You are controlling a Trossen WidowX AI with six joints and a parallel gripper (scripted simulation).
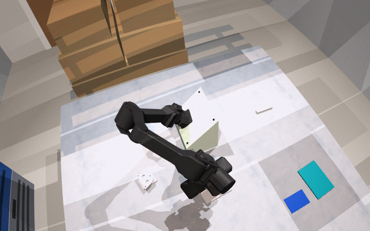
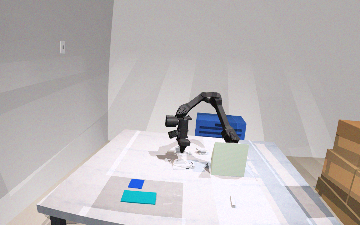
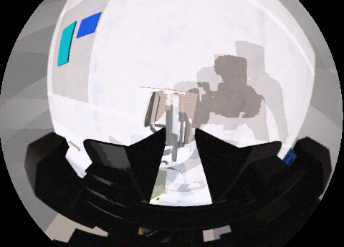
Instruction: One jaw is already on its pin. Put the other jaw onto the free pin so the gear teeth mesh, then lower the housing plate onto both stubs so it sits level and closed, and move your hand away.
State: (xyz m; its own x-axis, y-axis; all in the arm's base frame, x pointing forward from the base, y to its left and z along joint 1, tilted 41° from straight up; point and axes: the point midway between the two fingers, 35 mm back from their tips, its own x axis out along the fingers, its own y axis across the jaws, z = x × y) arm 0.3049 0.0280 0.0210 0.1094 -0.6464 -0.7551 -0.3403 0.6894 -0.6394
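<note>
My gripper [image 2: 182,152] [image 3: 180,132] points down, its fingers shut on the loose white jaw [image 3: 174,112]. The jaw stands out beyond the fingertips and overlaps the base plate in the wrist view; its exact height above it is unclear. The ribbed base plate [image 1: 207,198] [image 2: 174,168] [image 3: 193,99] lies on the table, partly hidden under my hand in the top view. The other jaw [image 3: 151,109] sits at its left side in the wrist view. The free pin and the gear teeth cannot be made out. The white housing plate [image 1: 146,179] [image 2: 201,150] with two large holes lies apart from the base.
A pale green box with a white top [image 1: 202,115] [image 2: 229,159] stands by the arm's mount. A teal slab [image 1: 315,179] [image 2: 138,197] [image 3: 67,44], a blue slab [image 1: 296,201] [image 2: 136,183] [image 3: 89,25] and a small white bar [image 1: 264,110] [image 2: 232,201] lie farther off on the table.
</note>
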